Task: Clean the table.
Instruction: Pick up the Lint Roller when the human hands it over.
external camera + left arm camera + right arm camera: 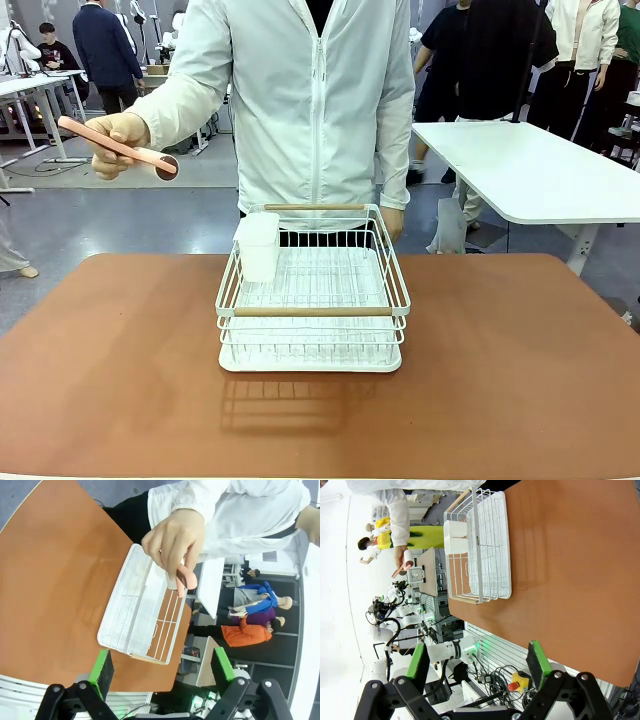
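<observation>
Two claws listed: left gripper (162, 669) and right gripper (476, 661), both spread wide, nothing held. One table (120, 360), brown, is set before the person (320, 110); one white rack (396, 282) is placed at its middle.

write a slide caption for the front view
Person's hand holds up a pink utensil; white wire rack stands on the brown table

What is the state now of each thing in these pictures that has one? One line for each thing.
table: carries the rack alone.
rack: upright at the table's middle, holds only the cup.
cup: upright, in the rack's far left corner.
pink utensil: in the air, held by the person's hand.
left gripper: open, holds nothing.
right gripper: open, holds nothing.
</observation>
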### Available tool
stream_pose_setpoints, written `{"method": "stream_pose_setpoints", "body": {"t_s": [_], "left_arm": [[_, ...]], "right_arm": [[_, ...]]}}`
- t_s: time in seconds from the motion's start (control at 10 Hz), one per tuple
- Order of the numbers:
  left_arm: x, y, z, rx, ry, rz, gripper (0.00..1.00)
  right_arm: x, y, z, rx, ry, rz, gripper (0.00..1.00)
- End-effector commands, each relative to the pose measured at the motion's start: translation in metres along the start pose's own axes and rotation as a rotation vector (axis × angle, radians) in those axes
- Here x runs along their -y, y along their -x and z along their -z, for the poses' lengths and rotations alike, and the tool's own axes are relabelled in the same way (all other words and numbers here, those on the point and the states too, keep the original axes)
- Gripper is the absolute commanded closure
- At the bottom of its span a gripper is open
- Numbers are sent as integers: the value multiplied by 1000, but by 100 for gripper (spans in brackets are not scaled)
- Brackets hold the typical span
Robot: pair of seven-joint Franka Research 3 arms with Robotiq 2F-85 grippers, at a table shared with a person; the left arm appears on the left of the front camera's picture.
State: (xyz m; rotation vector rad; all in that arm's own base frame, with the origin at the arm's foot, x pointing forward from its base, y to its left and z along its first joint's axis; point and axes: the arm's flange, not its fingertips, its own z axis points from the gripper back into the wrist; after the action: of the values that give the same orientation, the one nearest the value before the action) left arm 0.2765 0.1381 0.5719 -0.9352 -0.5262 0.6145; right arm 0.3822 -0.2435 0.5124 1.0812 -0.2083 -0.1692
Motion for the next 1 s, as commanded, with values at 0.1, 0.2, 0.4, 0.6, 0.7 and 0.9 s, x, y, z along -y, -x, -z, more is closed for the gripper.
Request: {"method": "stream_pose_setpoints", "body": {"t_s": [0.1,0.2,0.4,0.6,0.7,0.9], "left_arm": [[11,20,28,20,4,7,0],[17,21,38,12,-6,14,0],[29,22,61,6,-45,29,0],[38,17,83,76,-69,25,0],[41,18,93,70,-86,20,0],[47,21,112,101,-109,23,0]], "right_arm": [[-3,0,-1,3,-2,-9,0],[-3,0,-1,3,-2,-9,0],[-3,0,-1,3,-2,-9,0],[-3,0,-1,3,-2,-9,0],[-3,0,-1,3,-2,-9,0],[-3,0,-1,3,-2,-9,0]]}}
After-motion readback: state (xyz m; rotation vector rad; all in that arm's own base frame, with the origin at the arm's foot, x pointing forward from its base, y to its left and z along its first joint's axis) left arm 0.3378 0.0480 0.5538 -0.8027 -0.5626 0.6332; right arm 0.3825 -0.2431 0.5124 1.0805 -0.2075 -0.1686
